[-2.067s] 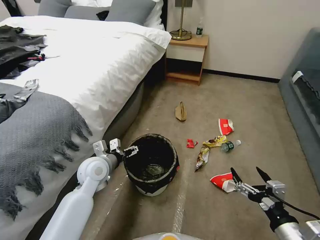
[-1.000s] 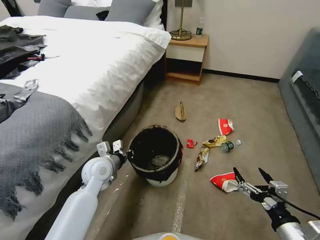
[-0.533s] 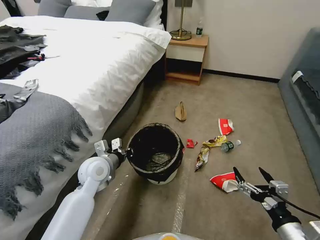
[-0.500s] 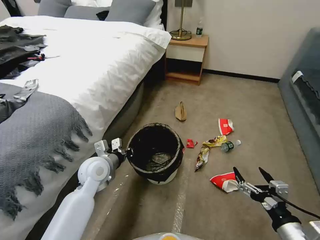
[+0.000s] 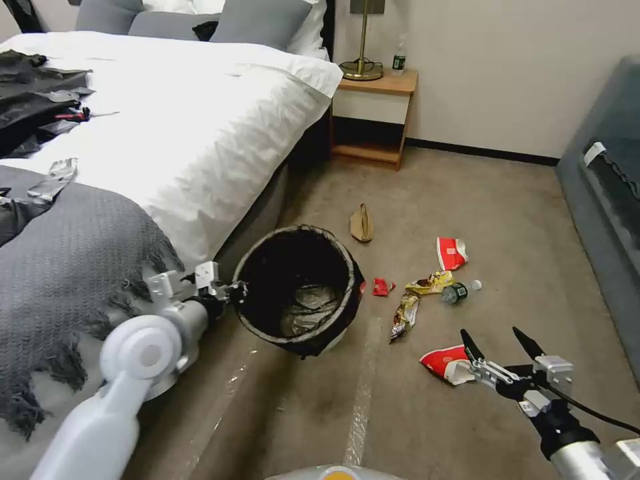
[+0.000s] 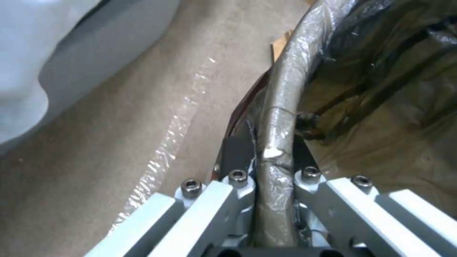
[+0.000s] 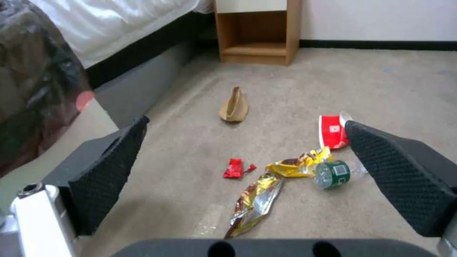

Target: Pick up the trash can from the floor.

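Bedroom, beige carpet floor (image 5: 427, 193) strewn with wrappers; bed at 9 o'clock.
Left claw (image 5: 235, 291) clamped on rim of trash can (image 5: 297, 287), at its 9 o'clock side; can tilted, apparently clear of floor. Right claw (image 5: 501, 343) apart, idle, 5 o'clock. Step: lift under way. Next, judged: steady raise, grip kept firm.

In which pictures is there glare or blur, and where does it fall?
Head view: sheen on the pale tape strip along the beige carpet floor. Left wrist view: the left gripper pinches the round trash can's black-bagged rim, where the plastic glints. Right wrist view: the open right gripper's fingers look soft; a reddish spot sits on the can.
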Available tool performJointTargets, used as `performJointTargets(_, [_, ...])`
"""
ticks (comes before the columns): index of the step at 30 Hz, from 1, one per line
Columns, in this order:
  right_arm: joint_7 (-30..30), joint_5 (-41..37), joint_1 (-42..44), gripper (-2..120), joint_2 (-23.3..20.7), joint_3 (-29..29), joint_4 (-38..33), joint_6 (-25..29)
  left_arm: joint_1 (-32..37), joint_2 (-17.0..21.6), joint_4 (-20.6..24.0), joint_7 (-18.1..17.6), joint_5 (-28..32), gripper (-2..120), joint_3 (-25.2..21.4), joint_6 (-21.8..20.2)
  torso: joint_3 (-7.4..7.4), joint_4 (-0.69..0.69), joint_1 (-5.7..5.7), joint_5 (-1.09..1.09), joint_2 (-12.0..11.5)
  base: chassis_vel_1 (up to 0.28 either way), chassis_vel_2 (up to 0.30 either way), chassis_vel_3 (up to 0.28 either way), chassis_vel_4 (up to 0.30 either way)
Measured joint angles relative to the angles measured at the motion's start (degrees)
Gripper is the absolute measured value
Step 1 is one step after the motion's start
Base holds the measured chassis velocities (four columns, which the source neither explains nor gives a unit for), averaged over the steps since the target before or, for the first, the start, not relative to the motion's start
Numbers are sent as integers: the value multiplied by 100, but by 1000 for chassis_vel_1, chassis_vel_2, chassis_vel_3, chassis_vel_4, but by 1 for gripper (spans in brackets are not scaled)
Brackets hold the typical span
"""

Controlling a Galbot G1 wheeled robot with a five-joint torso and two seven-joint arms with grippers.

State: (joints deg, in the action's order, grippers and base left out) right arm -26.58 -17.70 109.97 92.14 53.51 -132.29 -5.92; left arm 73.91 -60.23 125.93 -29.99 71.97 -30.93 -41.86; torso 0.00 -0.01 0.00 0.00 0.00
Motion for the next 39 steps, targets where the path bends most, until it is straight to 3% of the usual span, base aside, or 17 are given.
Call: performJointTargets(39, [-50,128,3,100,0,-165,-1,39,-20,-287,-174,-12,-170,2,216,32,0,0,0,2,0,0,0,0,0])
